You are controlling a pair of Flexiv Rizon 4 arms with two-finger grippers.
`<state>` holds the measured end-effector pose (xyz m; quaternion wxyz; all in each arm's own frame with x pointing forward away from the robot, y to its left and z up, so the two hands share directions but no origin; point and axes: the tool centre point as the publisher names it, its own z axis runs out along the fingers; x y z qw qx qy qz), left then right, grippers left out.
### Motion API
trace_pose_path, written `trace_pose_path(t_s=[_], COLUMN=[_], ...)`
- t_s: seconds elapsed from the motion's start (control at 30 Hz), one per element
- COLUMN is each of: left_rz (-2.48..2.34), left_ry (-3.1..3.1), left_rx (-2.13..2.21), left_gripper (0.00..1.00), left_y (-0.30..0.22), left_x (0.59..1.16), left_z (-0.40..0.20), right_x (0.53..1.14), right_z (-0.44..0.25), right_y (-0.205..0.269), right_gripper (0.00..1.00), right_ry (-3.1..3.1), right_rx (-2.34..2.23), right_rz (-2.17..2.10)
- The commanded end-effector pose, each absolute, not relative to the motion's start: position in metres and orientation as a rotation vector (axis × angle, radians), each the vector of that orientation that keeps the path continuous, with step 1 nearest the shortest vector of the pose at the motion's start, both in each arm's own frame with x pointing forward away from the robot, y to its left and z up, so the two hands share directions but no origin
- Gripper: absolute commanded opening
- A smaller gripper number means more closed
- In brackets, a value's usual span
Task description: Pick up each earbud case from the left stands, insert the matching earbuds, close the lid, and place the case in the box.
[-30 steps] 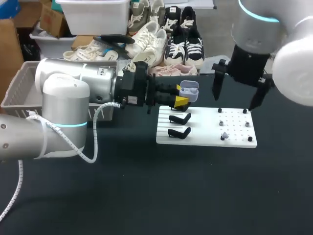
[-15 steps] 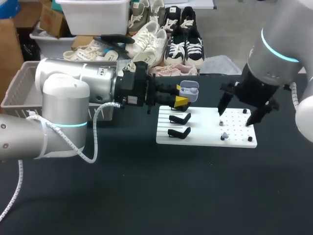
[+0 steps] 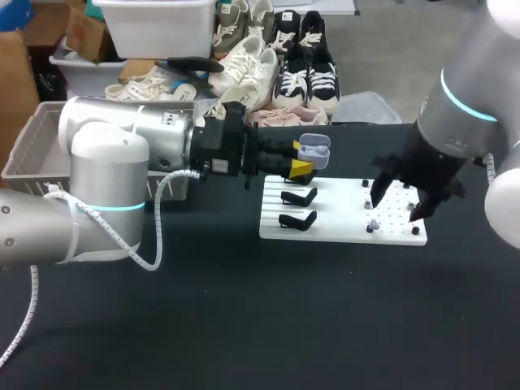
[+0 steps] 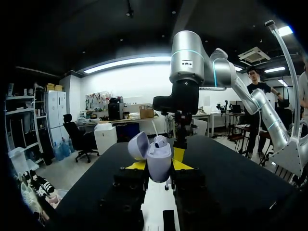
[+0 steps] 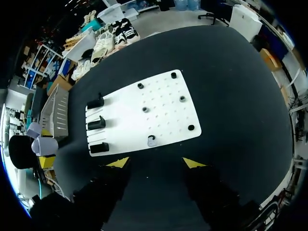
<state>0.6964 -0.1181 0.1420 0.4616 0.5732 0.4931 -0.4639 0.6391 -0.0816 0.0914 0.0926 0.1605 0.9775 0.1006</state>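
Earbud case [image 3: 313, 151], pale lilac, lid open, sits upper centre of the head view, held above the table just past the far left corner of the white board [image 3: 333, 223]. Left claw [image 3: 301, 157] is clamped on it, one finger each side.

Left wrist view only: case [image 4: 159, 161] is upright between the yellow tips of the left claw [image 4: 159, 165], lid [image 4: 138, 145] is tipped back, and 1 earbud [image 4: 160, 141] is seated inside. Can't tell if a 2nd is in.

Right claw [image 3: 396, 205] is right of centre in the head view, over the board's peg end, fingers spread wide, nothing between them.

Right wrist view only: the right claw [image 5: 156, 162] has both yellow tips wide apart. Ahead of them a loose earbud [image 5: 151, 140] lies at the board's [image 5: 163, 106] near edge. 3 black stands [image 5: 96, 122] line the end toward the case [image 5: 43, 144]. Basket [image 5: 55, 113] is beyond that end.

In the head view the basket [image 3: 32, 150] is at mid-left, partly hidden by the left arm. The right claw's tips look dark there. In the left wrist view the board is mostly covered by the claw.
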Motion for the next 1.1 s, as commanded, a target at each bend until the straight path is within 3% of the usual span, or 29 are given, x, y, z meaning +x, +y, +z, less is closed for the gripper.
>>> trace_pose_path(t_s=[0.03,0.13,0.23,1.1], left_rz=[-1.141,-1.141,-1.141,-1.141], left_ry=[1.212,1.212,1.212,1.212], left_rx=[1.409,1.409,1.409,1.409], left_gripper=[0.00,0.00,0.00,0.00], left_y=[-0.118,-0.118,-0.118,-0.118], left_x=[0.697,0.697,0.697,0.697], left_z=[0.142,0.142,0.142,0.142], right_x=[0.649,0.652,0.654,0.656], right_z=[0.081,0.076,0.071,0.034], right_y=[-0.070,-0.068,-0.066,-0.068], right_gripper=[0.62,0.52,0.48,0.46], right_ry=[2.926,2.931,2.935,2.932], right_rx=[0.450,0.442,0.436,0.455], right_rz=[0.263,0.267,0.276,0.311])
